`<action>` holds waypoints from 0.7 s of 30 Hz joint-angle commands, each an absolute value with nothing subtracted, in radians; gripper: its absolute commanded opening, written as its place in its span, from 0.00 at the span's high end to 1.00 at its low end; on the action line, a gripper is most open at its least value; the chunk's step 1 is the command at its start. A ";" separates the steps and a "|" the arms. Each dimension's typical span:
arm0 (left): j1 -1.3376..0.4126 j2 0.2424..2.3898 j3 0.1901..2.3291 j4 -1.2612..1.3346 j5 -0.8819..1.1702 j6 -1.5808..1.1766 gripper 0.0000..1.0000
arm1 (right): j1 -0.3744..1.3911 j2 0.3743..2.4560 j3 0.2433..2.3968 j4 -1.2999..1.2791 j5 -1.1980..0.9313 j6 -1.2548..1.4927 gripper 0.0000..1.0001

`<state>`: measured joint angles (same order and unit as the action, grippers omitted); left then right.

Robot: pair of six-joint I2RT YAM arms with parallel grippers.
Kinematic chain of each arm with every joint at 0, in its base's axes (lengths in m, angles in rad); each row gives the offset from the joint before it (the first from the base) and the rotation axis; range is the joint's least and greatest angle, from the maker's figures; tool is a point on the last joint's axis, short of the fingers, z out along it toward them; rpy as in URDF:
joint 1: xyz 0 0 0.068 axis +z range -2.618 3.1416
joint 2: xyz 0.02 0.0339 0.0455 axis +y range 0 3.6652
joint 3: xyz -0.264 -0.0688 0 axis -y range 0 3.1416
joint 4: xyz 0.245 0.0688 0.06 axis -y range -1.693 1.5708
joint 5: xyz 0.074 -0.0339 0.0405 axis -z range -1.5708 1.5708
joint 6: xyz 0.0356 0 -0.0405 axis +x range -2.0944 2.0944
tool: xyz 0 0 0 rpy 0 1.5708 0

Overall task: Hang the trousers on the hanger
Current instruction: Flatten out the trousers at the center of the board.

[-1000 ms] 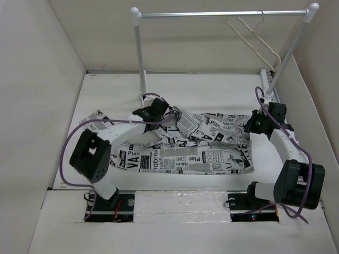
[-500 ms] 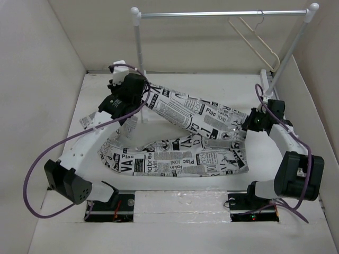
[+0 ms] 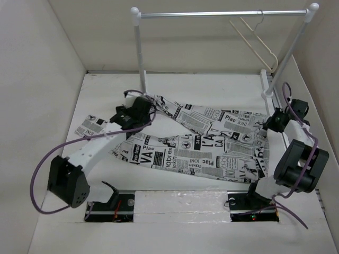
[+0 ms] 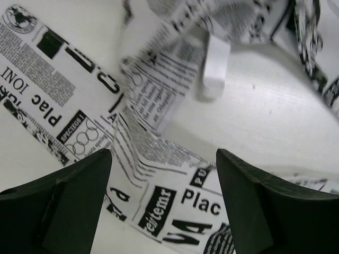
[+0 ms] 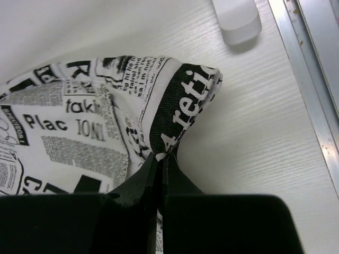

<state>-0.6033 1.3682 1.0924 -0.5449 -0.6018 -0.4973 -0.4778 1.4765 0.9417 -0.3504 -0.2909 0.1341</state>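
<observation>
While your right gripper (image 5: pixel 159 160) had its two black fingers pressed together on a raised fold at the edge of the white soft cloth trousers printed all over with black newspaper text (image 3: pixel 201 153), your left gripper (image 4: pixel 164 154) stood wide open with nothing between its fingers, low over the printed cloth. It was close to the left post (image 3: pixel 141 58) of the white-posted metal-bar clothes rail (image 3: pixel 222 14). The trousers lay spread across the white wooden table (image 3: pixel 212 87) between your two arms, crumpled under the left gripper and flatter toward the near edge, with the edge in the right gripper raised off the surface. The thin pale cream triangular hanger (image 3: pixel 255 38) hung by its slim wire hook from the right end of the rail's bar, well apart from the cloth. To my eye the step in hand was straightening the garment, so you needed a second firm hold: lower the left fingers onto one single layer at the far end, not a bunched heap. Then draw the two holds apart gently, since the right pinch looked shallow and might have slipped.
</observation>
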 commanded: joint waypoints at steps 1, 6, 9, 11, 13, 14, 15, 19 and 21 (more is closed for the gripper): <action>-0.457 1.227 1.030 -0.445 -0.479 -0.561 0.25 | -0.419 1.414 1.008 -0.324 -0.268 0.161 1.00; -0.134 1.226 0.901 -0.292 -0.157 -0.606 0.28 | -0.356 1.361 1.000 -0.342 -0.253 0.140 1.00; -0.072 1.281 0.874 -0.235 -0.016 -0.647 0.34 | -0.334 1.329 0.945 -0.333 -0.261 0.133 1.00; -0.072 1.315 0.874 -0.212 0.050 -0.676 0.41 | -0.325 1.304 0.919 -0.316 -0.290 0.133 1.00; -0.061 1.345 0.870 -0.177 0.121 -0.707 0.50 | -0.313 1.296 0.888 -0.304 -0.317 0.126 1.00; -0.061 1.354 0.868 -0.152 0.135 -0.716 0.52 | -0.298 1.296 0.884 -0.307 -0.327 0.121 1.00; -0.061 1.368 0.868 -0.146 0.152 -0.721 0.64 | -0.285 1.287 0.871 -0.311 -0.322 0.112 1.00; -0.061 1.408 0.887 -0.169 0.070 -0.695 0.65 | -0.285 1.269 0.845 -0.313 -0.324 0.097 1.00; -0.061 1.434 0.905 -0.198 0.011 -0.672 0.64 | -0.285 1.258 0.841 -0.313 -0.333 0.095 1.00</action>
<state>-0.0681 1.4059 0.8692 -0.1997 0.0586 -0.6876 -0.2924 1.2957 0.8463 -0.3439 -0.3023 0.1158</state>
